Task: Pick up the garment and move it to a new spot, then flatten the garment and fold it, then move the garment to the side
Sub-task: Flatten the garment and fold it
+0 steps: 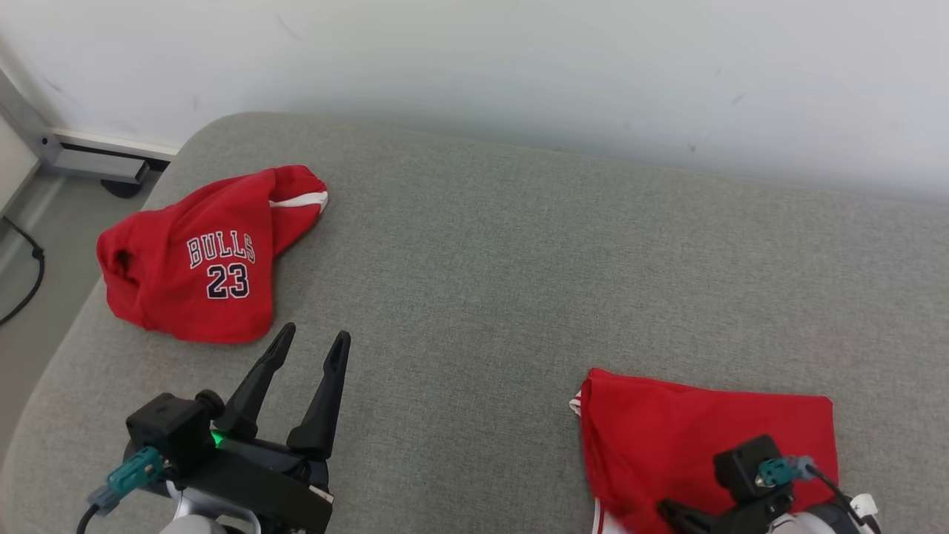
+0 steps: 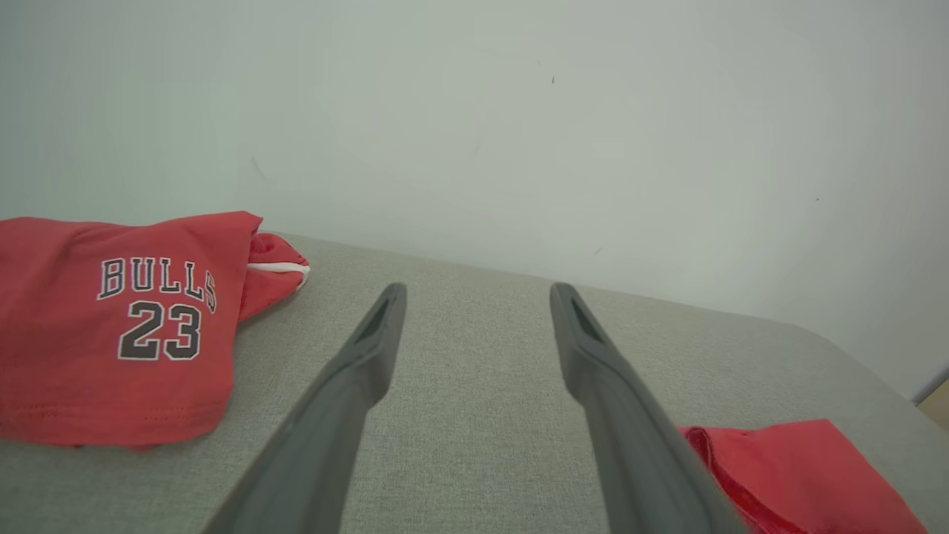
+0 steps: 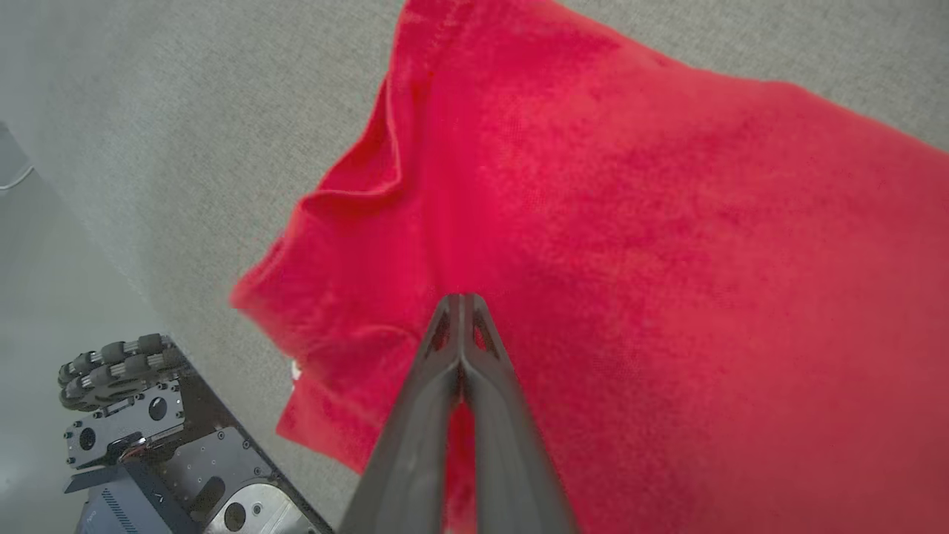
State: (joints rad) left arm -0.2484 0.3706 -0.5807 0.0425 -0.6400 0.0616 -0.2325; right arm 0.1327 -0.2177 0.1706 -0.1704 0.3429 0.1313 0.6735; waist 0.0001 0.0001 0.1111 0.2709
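The garment (image 1: 704, 423) is a plain red cloth folded into a rough rectangle at the near right of the grey padded surface (image 1: 519, 259). My right gripper (image 1: 663, 508) is at its near edge. In the right wrist view my right gripper (image 3: 461, 298) is shut, fingertips pressed together on the garment (image 3: 667, 222), whose creases run in toward them. My left gripper (image 1: 313, 335) stands open over bare grey padding at the near left. The left wrist view shows the left gripper (image 2: 478, 293) holding nothing, with the garment (image 2: 801, 475) at the lower right.
A second red garment, a crumpled jersey (image 1: 200, 259) printed BULLS 23, lies at the far left, just beyond my left fingers. A white wall runs behind the surface. Floor with a black cable (image 1: 22, 282) lies off the left edge. My wheeled base (image 3: 141, 445) is below the near edge.
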